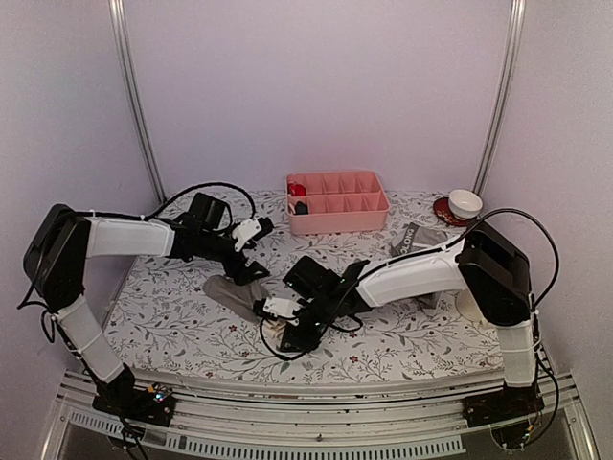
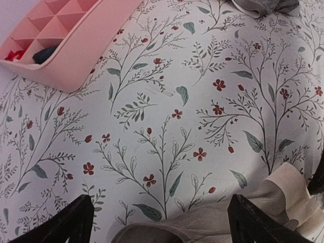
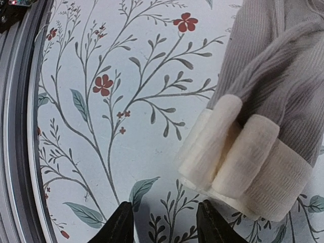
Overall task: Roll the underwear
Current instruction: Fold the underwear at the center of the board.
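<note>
Grey briefs (image 3: 273, 76) lie beside the half-open, empty right end effector (image 3: 164, 215).

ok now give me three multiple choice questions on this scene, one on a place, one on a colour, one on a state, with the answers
1. Where does the pink tray stand on the table?
A. at the near edge, between the arm bases
B. toward the back, about the middle
C. under the right arm

2. What colour is the waistband of the briefs lying by the right gripper?
A. black
B. red
C. pale cream

3. How is the left gripper?
A. open, holding nothing
B. shut on the briefs
C. shut on the tray

Answers:
1. B, since the top view shows it far from the bases and centred.
2. C, since the right wrist view shows a cream band.
3. A, since its fingers stand wide apart with nothing between them.
</note>
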You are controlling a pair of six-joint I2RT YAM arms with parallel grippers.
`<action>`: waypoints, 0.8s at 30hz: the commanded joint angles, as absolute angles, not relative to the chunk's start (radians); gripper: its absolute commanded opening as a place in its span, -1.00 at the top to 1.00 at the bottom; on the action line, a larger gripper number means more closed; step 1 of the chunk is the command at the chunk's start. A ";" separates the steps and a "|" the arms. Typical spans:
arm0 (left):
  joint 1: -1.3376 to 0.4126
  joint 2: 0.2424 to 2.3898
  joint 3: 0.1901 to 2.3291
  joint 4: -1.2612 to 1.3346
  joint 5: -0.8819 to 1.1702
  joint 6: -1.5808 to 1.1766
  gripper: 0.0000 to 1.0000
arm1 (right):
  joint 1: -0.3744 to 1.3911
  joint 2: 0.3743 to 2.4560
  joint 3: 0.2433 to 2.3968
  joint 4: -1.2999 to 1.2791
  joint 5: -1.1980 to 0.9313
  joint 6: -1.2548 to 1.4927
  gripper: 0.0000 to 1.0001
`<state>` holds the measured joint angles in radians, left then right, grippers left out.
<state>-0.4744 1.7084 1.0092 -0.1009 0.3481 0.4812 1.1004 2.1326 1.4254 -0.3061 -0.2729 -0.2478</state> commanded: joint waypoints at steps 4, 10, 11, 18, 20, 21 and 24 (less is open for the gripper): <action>-0.559 1.725 0.983 -0.117 0.214 0.502 -0.60 | 1.117 2.015 1.354 -0.299 -0.250 -0.269 0.38; -0.558 1.763 0.943 -0.099 0.145 0.490 -0.28 | 1.118 1.924 1.318 -0.201 -0.240 -0.250 0.74; -0.560 1.766 0.939 -0.103 0.154 0.481 -0.22 | 1.118 1.919 1.317 -0.180 -0.227 -0.235 0.80; -0.560 1.716 0.867 -0.085 0.199 0.411 -0.25 | 1.118 1.938 1.299 -0.055 -0.161 -0.101 0.92; -0.560 1.698 0.839 -0.064 0.181 0.401 -0.31 | 1.118 1.960 1.310 -0.046 -0.176 -0.074 0.92; -0.560 1.689 0.826 -0.054 0.174 0.397 -0.33 | 1.118 1.970 1.318 -0.045 -0.182 -0.059 0.92; -0.559 1.660 0.800 -0.043 0.187 0.380 -0.45 | 1.122 2.000 1.348 -0.057 -0.208 -0.055 0.92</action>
